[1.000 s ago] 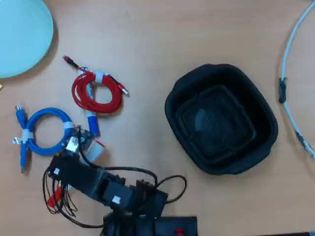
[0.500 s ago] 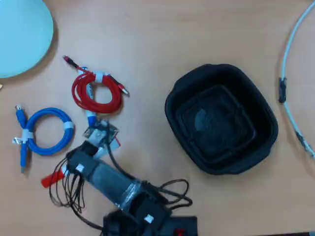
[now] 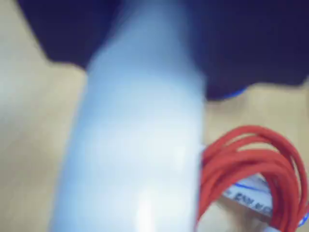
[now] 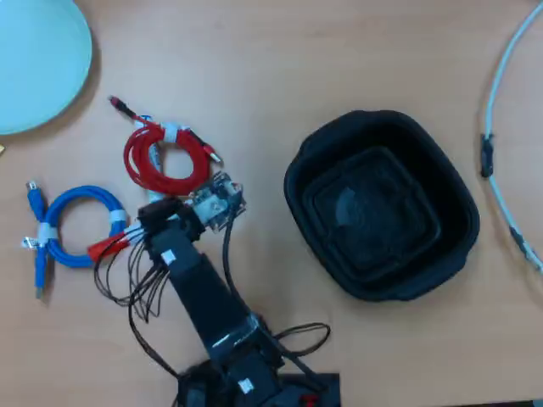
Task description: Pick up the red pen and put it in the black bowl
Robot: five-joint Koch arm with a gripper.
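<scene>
The red pen fills the middle of the wrist view as a blurred white barrel (image 3: 140, 145), very close to the camera. In the overhead view its red cap (image 4: 106, 247) sticks out to the left from under the gripper (image 4: 159, 225). The gripper appears shut on the pen, but the arm and its wires hide the jaws. The black bowl (image 4: 294, 182) stands empty to the right of the gripper, well apart from it. A dark blurred shape spans the top of the wrist view; I cannot tell what it is.
A coiled red cable (image 4: 161, 157) lies just above the gripper and also shows in the wrist view (image 3: 251, 179). A coiled blue cable (image 4: 72, 225) lies to the left. A turquoise plate (image 4: 34, 59) sits top left. A light blue cable (image 4: 496, 161) runs along the right edge.
</scene>
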